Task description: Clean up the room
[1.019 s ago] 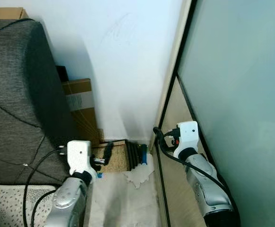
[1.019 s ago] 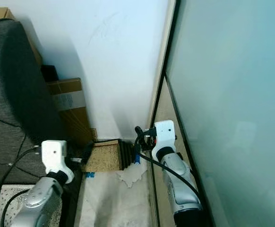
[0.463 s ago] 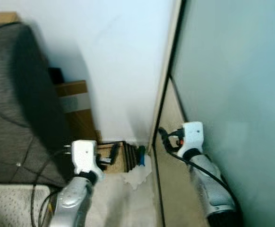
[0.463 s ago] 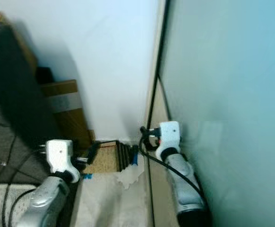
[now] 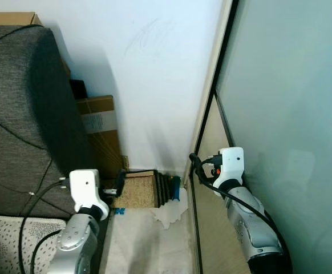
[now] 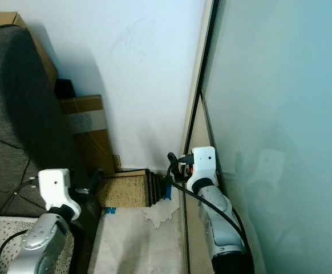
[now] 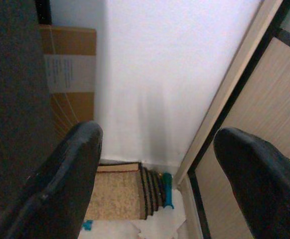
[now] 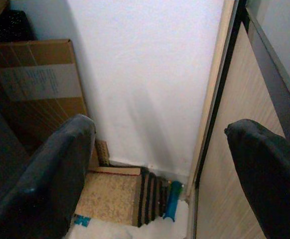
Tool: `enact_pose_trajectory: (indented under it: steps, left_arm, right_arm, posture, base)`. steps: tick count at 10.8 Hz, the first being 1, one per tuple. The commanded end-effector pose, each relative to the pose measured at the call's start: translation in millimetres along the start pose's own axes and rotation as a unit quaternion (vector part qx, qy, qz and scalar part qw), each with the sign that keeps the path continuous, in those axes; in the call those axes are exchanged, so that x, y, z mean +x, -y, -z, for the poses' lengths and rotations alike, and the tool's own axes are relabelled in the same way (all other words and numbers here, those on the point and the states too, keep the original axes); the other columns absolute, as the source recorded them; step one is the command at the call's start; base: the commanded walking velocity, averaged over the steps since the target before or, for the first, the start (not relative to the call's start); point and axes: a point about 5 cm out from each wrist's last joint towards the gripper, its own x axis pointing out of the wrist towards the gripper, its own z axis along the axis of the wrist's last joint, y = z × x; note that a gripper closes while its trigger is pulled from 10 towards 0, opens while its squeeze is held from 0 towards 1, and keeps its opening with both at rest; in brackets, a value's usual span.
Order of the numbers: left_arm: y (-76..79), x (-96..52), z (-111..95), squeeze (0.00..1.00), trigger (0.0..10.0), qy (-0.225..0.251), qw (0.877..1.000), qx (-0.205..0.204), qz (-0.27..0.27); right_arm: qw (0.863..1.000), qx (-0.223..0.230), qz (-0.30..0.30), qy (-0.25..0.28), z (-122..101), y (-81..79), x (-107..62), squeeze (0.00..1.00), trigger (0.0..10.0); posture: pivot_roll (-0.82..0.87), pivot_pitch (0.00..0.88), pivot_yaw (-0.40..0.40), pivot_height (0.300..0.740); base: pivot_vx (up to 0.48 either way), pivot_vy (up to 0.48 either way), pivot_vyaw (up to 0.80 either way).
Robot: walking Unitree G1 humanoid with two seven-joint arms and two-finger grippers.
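**Cardboard and clutter in corner, nothing picked up yet**

Left gripper (image 7: 155, 164) spread, empty. Right gripper (image 8: 160, 164) spread, empty. Cork-faced mat stack (image 5: 145, 187) and blue tube (image 5: 175, 185) on the floor at 12 o'clock, against the wall; cardboard box (image 5: 100, 134) at 11. Judged: cleanup barely begun.

The sofa (image 5: 23, 114) runs off the picture's edge, and it covers the near side of the cardboard box (image 5: 100, 137) standing behind it against the wall. A dark thing (image 5: 77, 89) above that box, wedged behind the sofa, is too shaded to identify. Beside the sofa's foot, the brown mat (image 8: 112, 196) and the black ribbed stack (image 8: 152, 201) next to it lie partly behind the gripper fingers (image 8: 50, 174). The printing on the box's label (image 7: 68, 72) is too small to read.
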Motion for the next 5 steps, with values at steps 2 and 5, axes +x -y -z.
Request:
enact_pose_trajectory:
  steps: [2, 5]
  left_arm:
    - [1.5, 1.7, 0.5, 0.0, 10.0, -0.003, 1.0, -0.002, 0.0]
    - [5.8, 3.4, -1.2, 0.0, 10.0, 0.004, 1.0, 0.002, 0.011]
  right_arm:
    - [1.0, -0.001, 0.007, 0.002, -1.7, 2.3, 1.3, 0.0, 10.0]
    - [1.0, -0.004, 0.007, 0.004, -1.9, 3.8, 0.9, 0.0, 10.0]
  posture:
    - [-0.04, 0.0, -0.025, 0.74]
    - [-0.04, 0.0, -0.026, 0.74]
  base:
    - [0.0, 0.48, 0.0]
    - [0.0, 0.32, 0.0]
